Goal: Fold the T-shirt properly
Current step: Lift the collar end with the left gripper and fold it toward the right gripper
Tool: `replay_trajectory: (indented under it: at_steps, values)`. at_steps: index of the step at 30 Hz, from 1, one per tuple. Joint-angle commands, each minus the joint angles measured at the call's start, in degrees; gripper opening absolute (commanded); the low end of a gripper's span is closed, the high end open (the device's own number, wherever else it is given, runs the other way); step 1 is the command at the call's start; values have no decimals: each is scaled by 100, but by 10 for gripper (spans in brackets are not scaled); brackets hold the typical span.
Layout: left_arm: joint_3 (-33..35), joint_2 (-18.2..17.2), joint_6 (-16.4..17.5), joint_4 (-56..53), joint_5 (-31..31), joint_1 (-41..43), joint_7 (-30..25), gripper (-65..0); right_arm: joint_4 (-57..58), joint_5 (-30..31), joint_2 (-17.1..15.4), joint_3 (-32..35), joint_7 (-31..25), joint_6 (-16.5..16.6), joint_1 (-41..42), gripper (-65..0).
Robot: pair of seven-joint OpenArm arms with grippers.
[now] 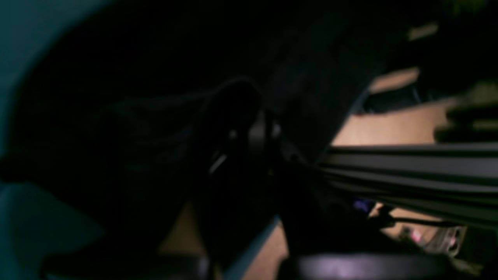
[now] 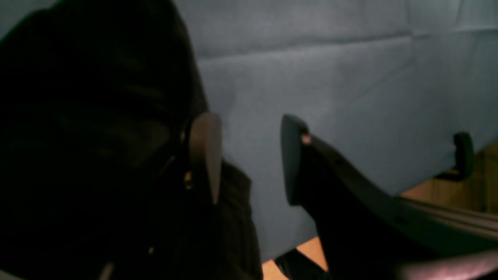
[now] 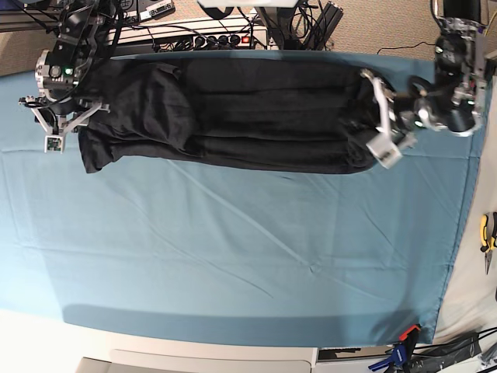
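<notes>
Bare teal cover [image 3: 233, 264] fills the near surface. Beyond it the shirt [image 3: 233, 116] lies lengthwise along the far edge. Right tool [image 3: 58, 128] is released at one end; left tool [image 3: 380, 116] is clenched at the other.

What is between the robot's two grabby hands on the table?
In the base view, the black T-shirt stretches between the left tool and the right tool, lying on the teal cloth.

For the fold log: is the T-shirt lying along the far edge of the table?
Yes, the T-shirt stretches along the far edge.
</notes>
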State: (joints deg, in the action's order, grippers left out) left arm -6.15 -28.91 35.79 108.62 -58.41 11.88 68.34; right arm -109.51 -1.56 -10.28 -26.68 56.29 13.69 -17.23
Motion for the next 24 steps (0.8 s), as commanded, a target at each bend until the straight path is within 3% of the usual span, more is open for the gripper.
replay_trajectory:
  at_steps: [1, 15, 24]
  values:
    - [87, -9, -2, 131, -20, -50, -190, -650, -28, -39, -70, -72, -122, -26, 87, -394]
    - [1285, 940, -153, 138, 1088, -446, -667, -650, 15, -17, -83, -155, -122, -22, 103, -395]
    - [1510, 1335, -197, 127, 1202, -560, -809, -650, 15, -13, -83, -155, -120, -20, 103, -395]
